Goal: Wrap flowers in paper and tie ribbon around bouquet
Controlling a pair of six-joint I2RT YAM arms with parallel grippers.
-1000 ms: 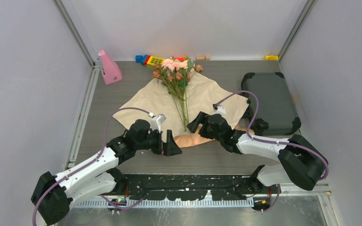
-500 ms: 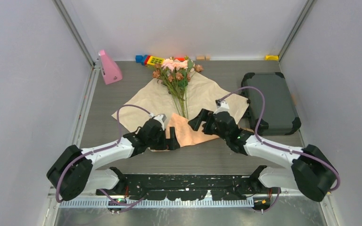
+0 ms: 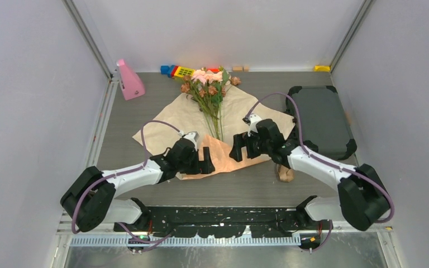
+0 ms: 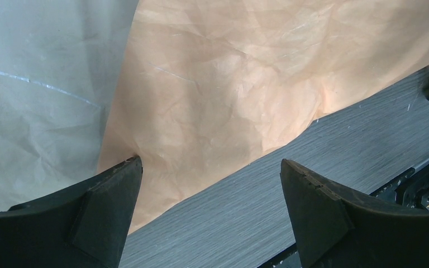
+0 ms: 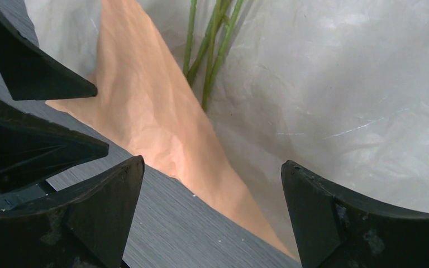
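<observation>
Left claw [image 3: 205, 161] and right claw [image 3: 239, 148] gape wide over paper [image 3: 167, 120] whose fold hides stem ends of flowers [image 3: 209, 84].

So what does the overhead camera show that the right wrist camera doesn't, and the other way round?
Only overhead: the flower heads, a dark case, a pink object and coloured toys at the back. Only the right wrist: fine creases in the paper and the lower parts of the stems close up. Both: the paper's pale side with a peach corner folded over, the green stems, and the left tool and right tool, both open.
</observation>
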